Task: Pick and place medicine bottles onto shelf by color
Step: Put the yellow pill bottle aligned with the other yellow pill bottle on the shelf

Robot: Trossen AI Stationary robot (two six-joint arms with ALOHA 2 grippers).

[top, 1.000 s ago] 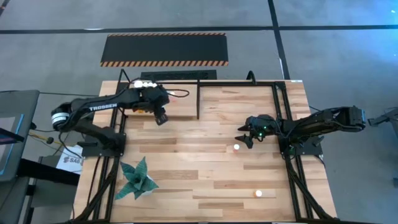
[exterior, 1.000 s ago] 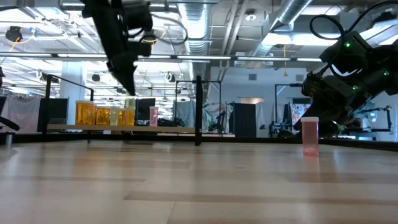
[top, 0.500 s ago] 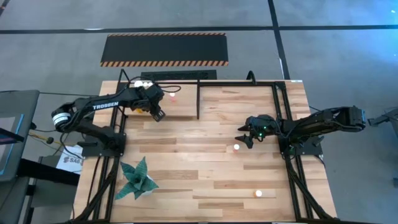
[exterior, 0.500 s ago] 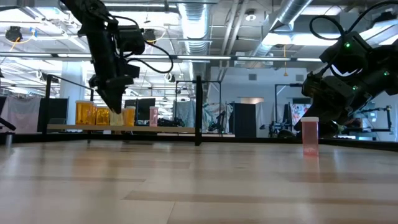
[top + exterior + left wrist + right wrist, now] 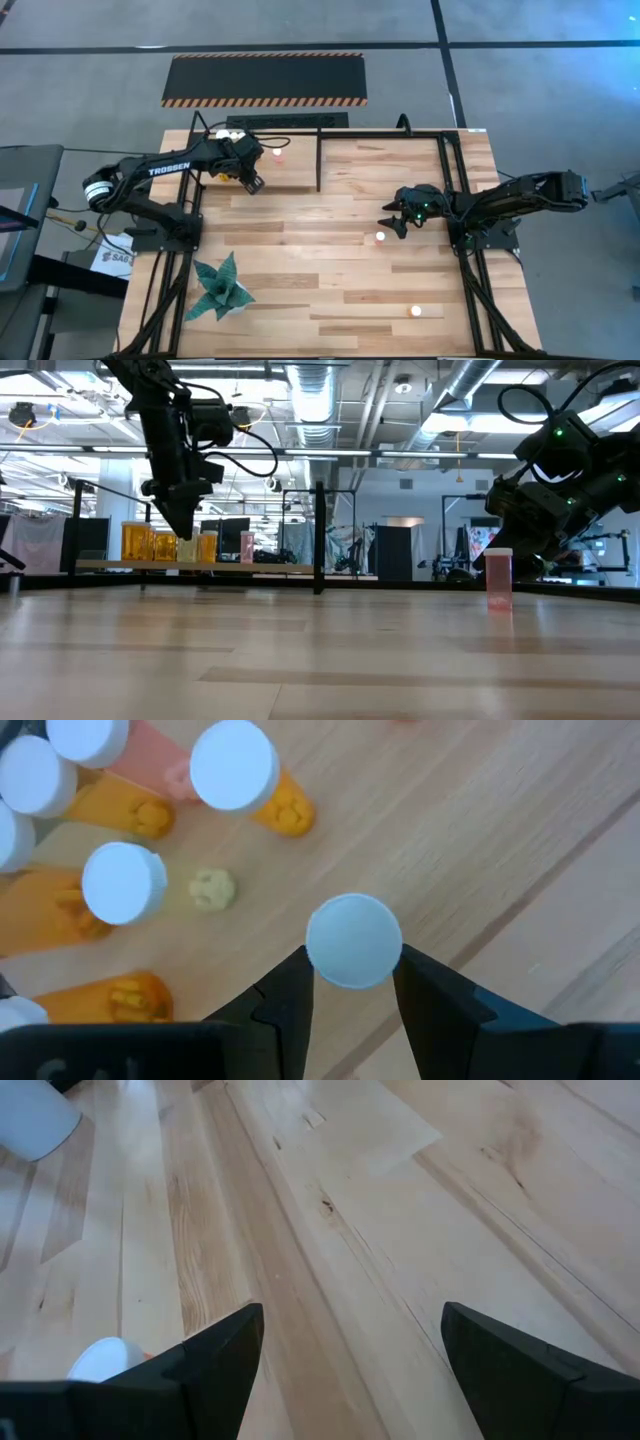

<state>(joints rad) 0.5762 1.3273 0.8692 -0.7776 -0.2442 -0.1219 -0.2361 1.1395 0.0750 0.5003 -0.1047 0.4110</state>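
Between the fingers of the left claw (image 5: 352, 982), pinching a small white-capped bottle (image 5: 353, 941) just beside the shelf's bottle cluster (image 5: 130, 880); probably handling light, rigid, slick-sided, best gripped around the body under the cap. Right claw (image 5: 345, 1355) hanging spread, near a pinkish bottle (image 5: 498, 577) on the tabletop (image 5: 330, 290).

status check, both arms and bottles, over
Left pincer shut on bottle by shelf row. Right pincer open, beside pink bottle. Nothing blocking.

The light butcher-block wooden desk (image 5: 300, 260) carries a green paper star-shaped plant (image 5: 220, 287) at seven o'clock, a white-capped pink bottle (image 5: 380, 237) at three, another white-capped bottle (image 5: 416, 311) at five, and clustered orange bottles (image 5: 165, 544) at eleven.
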